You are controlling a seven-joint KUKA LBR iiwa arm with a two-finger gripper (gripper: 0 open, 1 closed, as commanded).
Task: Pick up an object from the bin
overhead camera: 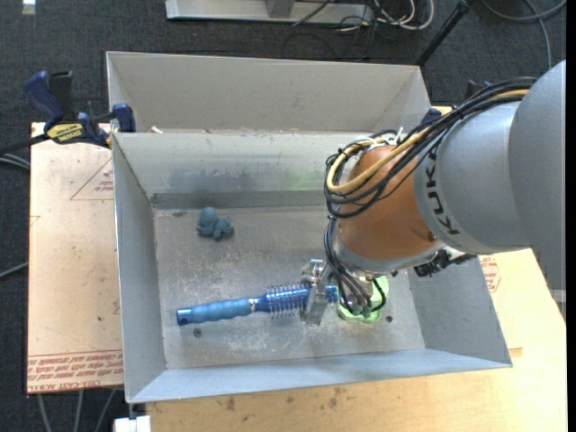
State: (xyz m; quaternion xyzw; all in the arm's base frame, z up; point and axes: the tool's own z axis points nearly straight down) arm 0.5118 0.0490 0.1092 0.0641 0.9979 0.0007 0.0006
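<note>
Camera view gives you a blue brush lying flat on the bin floor, in the lower middle of the frame. Its handle points to the left and ends near the lower left corner of the floor. Its head, with pale blue ribs or bristles, is at the right end.

The gripper is down at this head end, touching it or just beside it; from this angle you cannot decide which. You also cannot tell if the gripper is spread or pressed together, because the wrist covers most of it from above, and nothing is clearly seen pinched in it.

Just right of the gripper, partly under the wrist, you see a green thing. Most of its shape is hidden.

Well apart from these, in the upper left part of the floor, a small blue-grey lump lies alone near the back wall.

The bin has grey sloping walls around this flat floor.

Above the gripper you see the orange cover of the wrist with cables looped over it. The grey arm comes in from the right edge of the frame.
</note>
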